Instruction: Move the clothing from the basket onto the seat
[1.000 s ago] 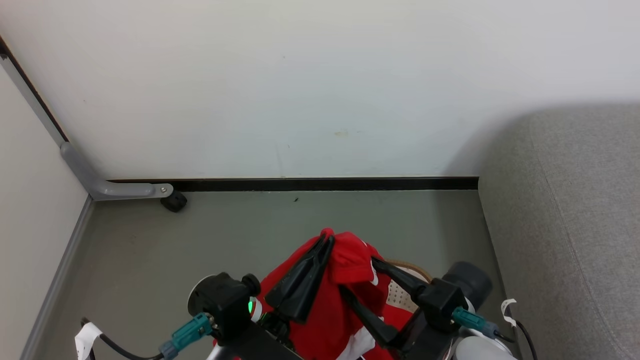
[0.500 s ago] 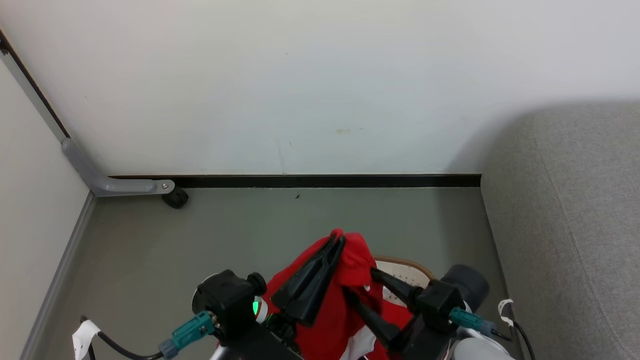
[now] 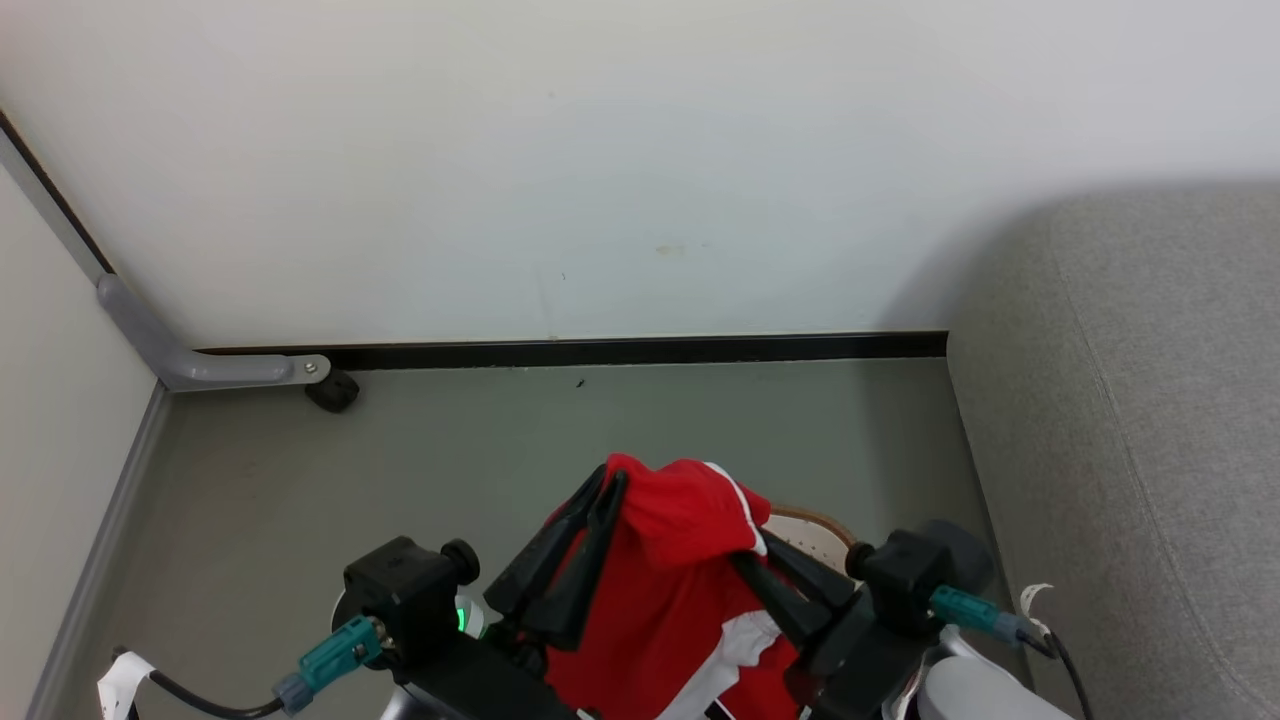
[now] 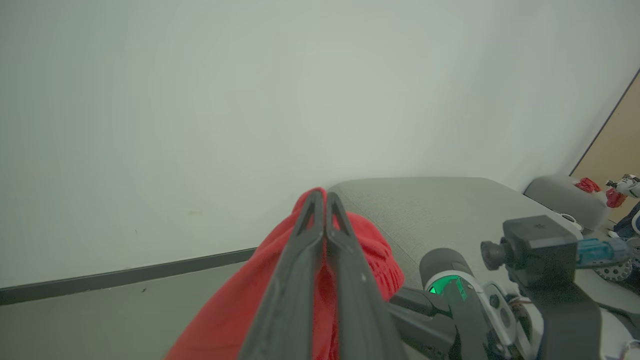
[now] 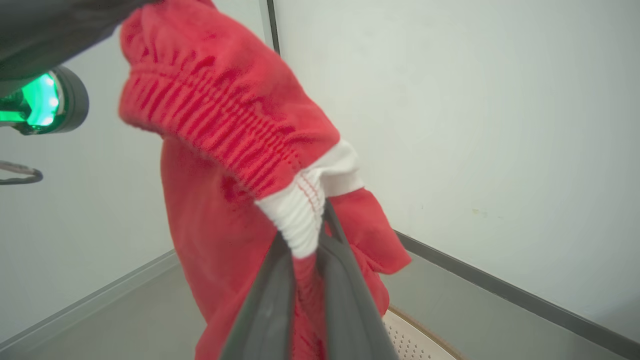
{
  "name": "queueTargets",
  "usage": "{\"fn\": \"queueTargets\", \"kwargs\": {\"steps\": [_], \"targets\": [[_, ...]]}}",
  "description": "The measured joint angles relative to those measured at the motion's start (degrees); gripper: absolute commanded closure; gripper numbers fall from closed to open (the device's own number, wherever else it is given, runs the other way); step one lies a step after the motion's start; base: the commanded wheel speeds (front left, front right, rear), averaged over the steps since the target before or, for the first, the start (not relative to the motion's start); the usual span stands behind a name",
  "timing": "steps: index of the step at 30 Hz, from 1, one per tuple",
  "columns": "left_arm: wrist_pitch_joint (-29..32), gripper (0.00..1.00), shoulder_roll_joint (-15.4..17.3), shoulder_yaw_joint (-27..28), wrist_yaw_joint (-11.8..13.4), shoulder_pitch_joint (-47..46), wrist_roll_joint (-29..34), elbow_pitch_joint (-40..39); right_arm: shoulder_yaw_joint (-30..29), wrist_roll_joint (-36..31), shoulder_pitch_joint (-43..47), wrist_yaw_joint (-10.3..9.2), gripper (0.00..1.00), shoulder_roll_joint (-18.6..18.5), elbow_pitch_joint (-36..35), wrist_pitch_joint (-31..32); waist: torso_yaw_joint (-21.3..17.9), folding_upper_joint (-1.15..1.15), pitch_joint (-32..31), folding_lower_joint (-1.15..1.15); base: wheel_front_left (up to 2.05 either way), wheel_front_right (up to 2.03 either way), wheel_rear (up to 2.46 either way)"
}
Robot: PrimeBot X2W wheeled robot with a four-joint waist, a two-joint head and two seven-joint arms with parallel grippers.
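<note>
Red garment (image 3: 660, 600) pinched by left gripper (image 4: 320, 200) and right gripper (image 5: 310, 250), both clamped tight. Basket (image 3: 812, 520) mostly hidden behind garment. Garment's lower part cut off.

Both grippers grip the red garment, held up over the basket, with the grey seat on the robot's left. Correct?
No: the seat lies on the robot's right, as the head view shows. The left gripper and right gripper do both grip the red garment over the basket.

Clothing (image 3: 680, 530) is red with white trim, basket (image 3: 806, 528) cream with brown rim, seat (image 3: 1130, 400) grey
</note>
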Motion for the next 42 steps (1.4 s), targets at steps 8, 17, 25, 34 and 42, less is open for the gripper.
{"fn": "queueTargets", "kwargs": {"steps": [8, 17, 25, 34, 42], "targets": [[-0.22, 0.00, 0.89, 0.00, 0.59, 1.86, 0.59, 0.11, -7.48, 1.80, -0.03, 0.03, 1.00, -3.49, -0.46, 0.00, -2.09, 0.00, 0.53, 0.00, 0.00, 0.00, 0.00], [-3.26, 0.00, 1.87, -2.02, 0.48, 5.99, 3.05, 0.18, -12.78, 1.76, -0.57, -0.13, 1.00, -5.64, -4.04, 0.00, -5.17, 0.00, 1.37, 0.00, 0.00, 0.00, 0.00], [-7.60, 0.00, 1.75, -2.38, -1.10, 5.95, 5.37, 0.31, -15.44, 1.12, -0.76, -1.11, 1.00, -6.92, -7.04, -0.01, -8.45, 0.00, 2.48, 0.00, 0.00, 0.00, 0.00], [-11.17, 0.00, 2.15, -2.35, -1.86, 6.25, 6.45, 0.62, -17.15, -0.41, -0.78, -1.82, 1.00, -7.17, -10.12, 0.00, -13.49, 0.00, 3.42, 0.00, 0.00, 0.00, 0.00], [-12.73, 0.00, 2.82, -0.97, -1.86, 6.90, 6.64, 1.12, -19.86, -1.42, -0.04, -2.92, 1.00, -8.90, -12.47, -0.01, -18.99, 0.00, 4.37, 0.00, 0.00, 0.00, 0.00]]}}
